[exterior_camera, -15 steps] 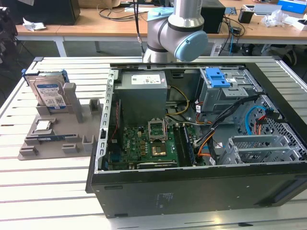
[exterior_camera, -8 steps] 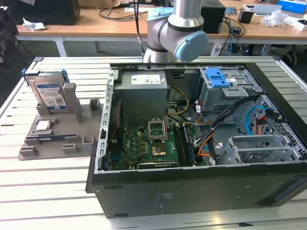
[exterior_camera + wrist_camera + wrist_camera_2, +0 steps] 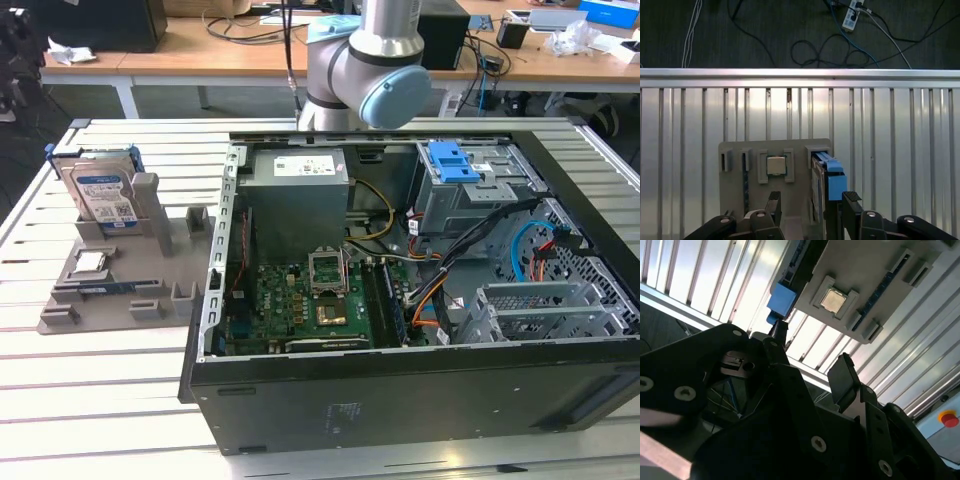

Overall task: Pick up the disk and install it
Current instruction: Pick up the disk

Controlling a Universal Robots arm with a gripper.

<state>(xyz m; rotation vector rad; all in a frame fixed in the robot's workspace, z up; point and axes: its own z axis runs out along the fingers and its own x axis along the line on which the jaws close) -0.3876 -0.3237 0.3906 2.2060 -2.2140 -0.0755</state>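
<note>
One slatted worktop is shared by all parts. An open case is laid on its side, likely so its bays are reachable. Ahead of the pincer a grey holder is set, with the disk kept on edge, presumably for gripping. The pincer is held wide, empty; a chip is seated beyond one finger.

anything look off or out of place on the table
Nothing stands out. The disk stands on edge in its slot on the grey holder, the small chip sits square in its pocket, and the open hand hangs above them, holding nothing.
</note>
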